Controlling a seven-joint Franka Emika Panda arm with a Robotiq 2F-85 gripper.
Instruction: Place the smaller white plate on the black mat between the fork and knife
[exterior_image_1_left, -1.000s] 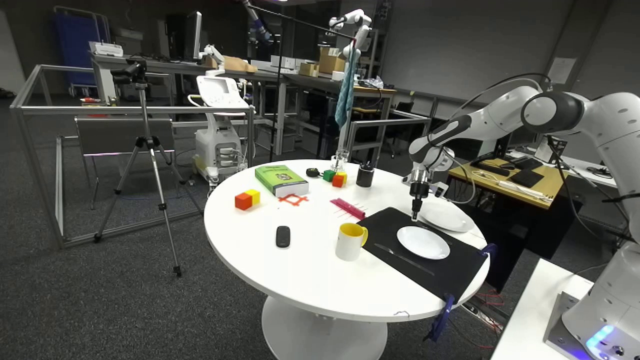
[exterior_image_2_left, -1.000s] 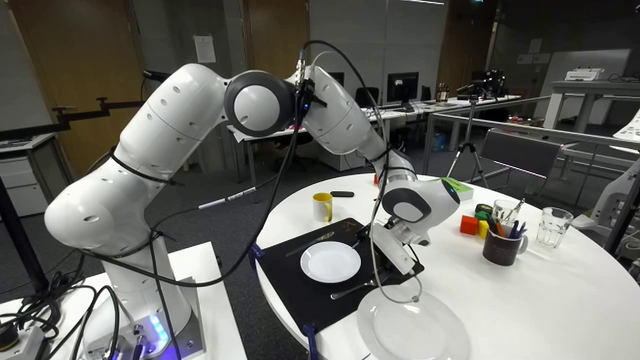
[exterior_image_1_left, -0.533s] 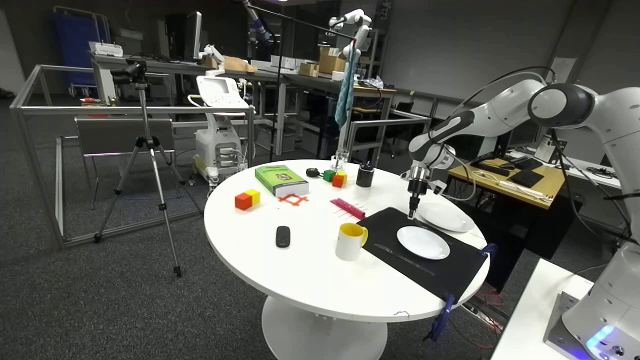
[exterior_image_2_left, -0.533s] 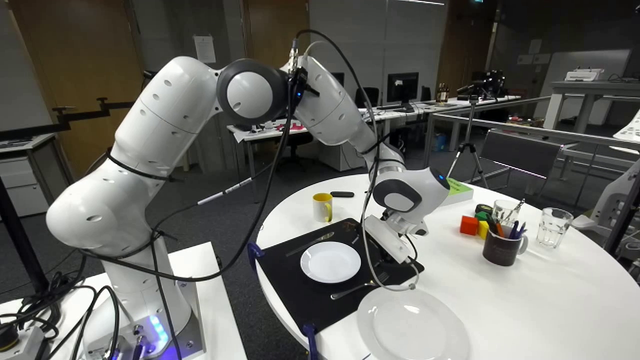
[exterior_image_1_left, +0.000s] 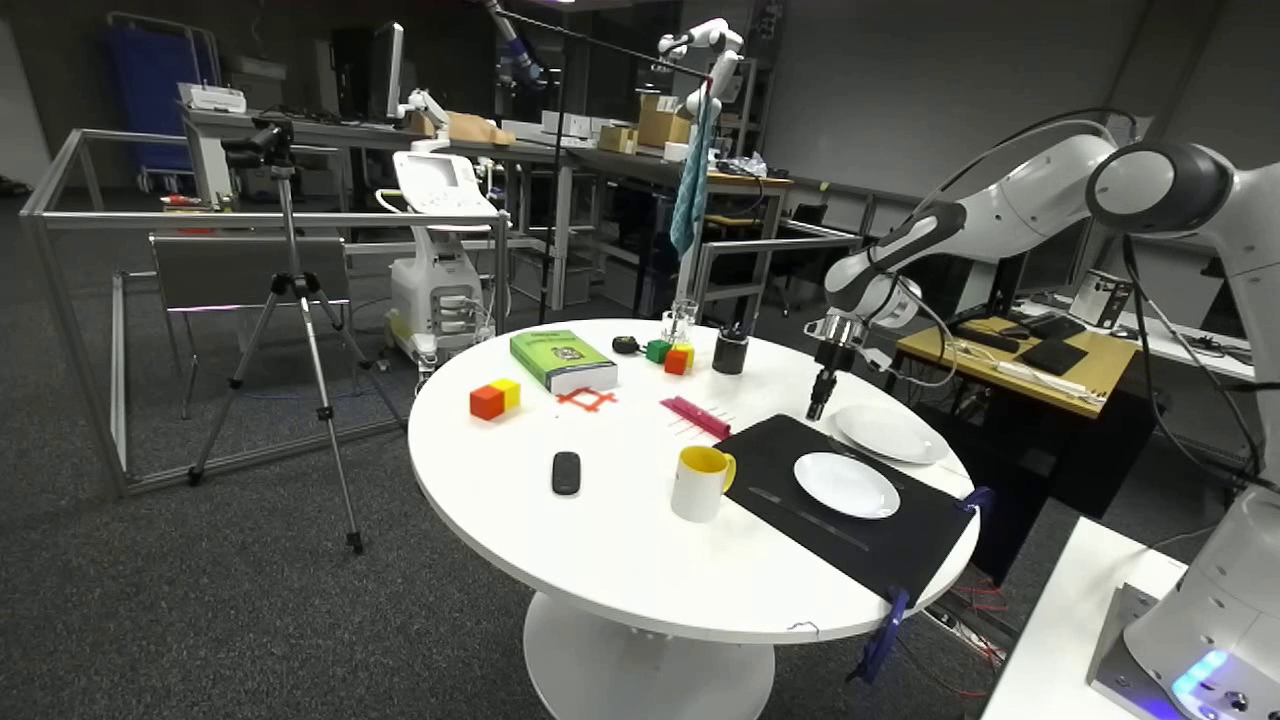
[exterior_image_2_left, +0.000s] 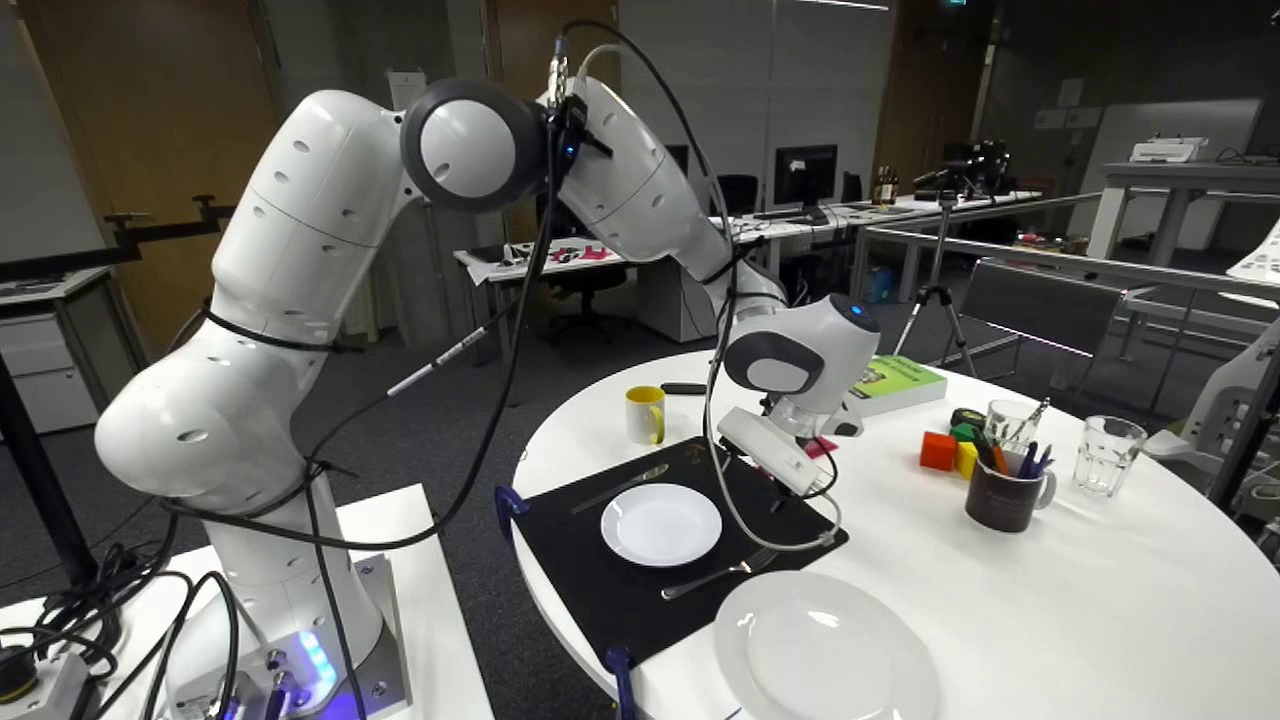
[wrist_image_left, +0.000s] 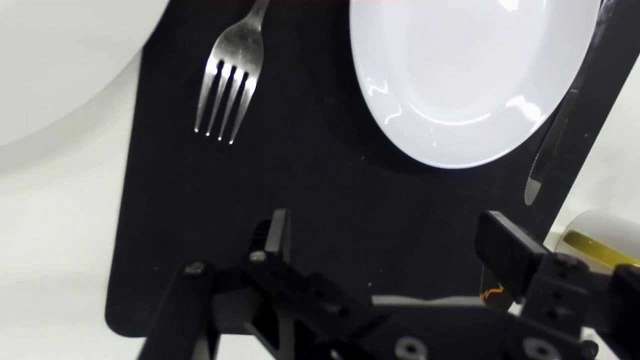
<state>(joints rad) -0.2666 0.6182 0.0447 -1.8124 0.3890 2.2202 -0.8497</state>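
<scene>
- With 12 o'clock at the top of the wrist view, your jaws extend in from 6 o'clock, spread wide over the black mat (wrist_image_left: 320, 165), which shows between the tips.
- You find the smaller white plate (wrist_image_left: 465, 75) at 2 o'clock in the wrist view: it lies flat on the black mat, apart from the jaws.
- In the same view, the fork (wrist_image_left: 239, 50) is at 11 o'clock and the knife (wrist_image_left: 551, 144) at 3 o'clock; the smaller white plate lies between them. You cannot tell whether its rim touches the knife.
- From the smaller white plate in an exterior view, read the larger white plate (exterior_image_2_left: 825, 650) at 4 o'clock, beyond the fork, on the tabletop (exterior_image_2_left: 1100, 620).
- In that view, the yellow-and-white mug (exterior_image_2_left: 640, 415) stands upright at 12 o'clock, near the black mat.
- The blue clamps (exterior_image_2_left: 622, 675) sit at the black mat's edge, at 9 o'clock and between 6 and 7 o'clock.
</scene>
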